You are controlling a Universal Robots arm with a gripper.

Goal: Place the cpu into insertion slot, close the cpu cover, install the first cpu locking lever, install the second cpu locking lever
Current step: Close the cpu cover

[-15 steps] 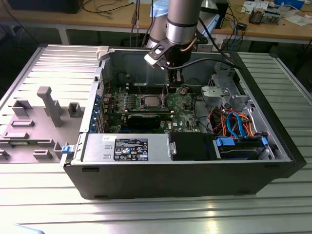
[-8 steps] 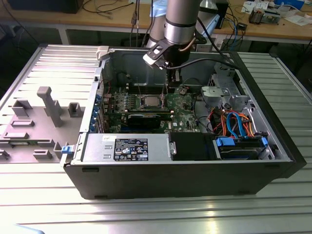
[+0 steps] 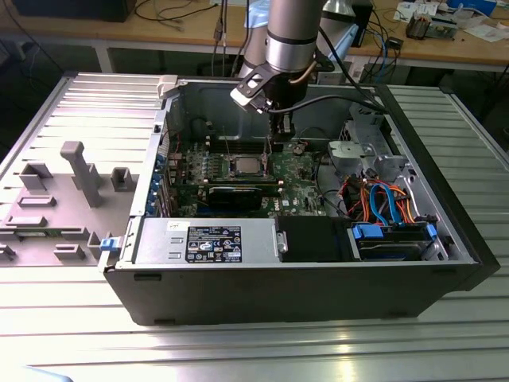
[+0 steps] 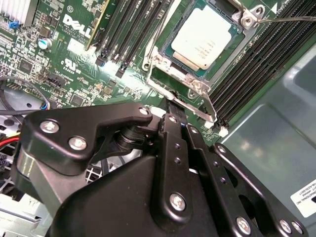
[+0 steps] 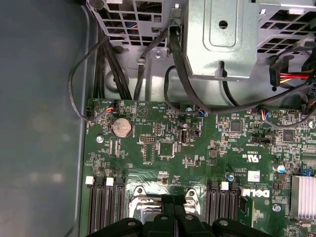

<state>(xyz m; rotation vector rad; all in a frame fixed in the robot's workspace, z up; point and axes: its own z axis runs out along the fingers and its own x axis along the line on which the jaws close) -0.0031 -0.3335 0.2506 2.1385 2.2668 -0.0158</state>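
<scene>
The cpu, a dull silver square, lies in the insertion slot on the green board. The silver cpu cover lies down around its edges. One thin wire locking lever runs along the slot's side nearest my gripper. A second locking lever stretches away from the slot's far corner. My black gripper is shut, its tips right at the near lever; whether they touch it is hidden. The gripper hangs just to the exterior view's right of the slot. The shut fingers stand over the slot's edge in the first wrist view.
Black memory slots flank the socket on both sides. A long black card lies in front of it. The drive cage, cable bundles and power supply crowd the case; its walls enclose everything.
</scene>
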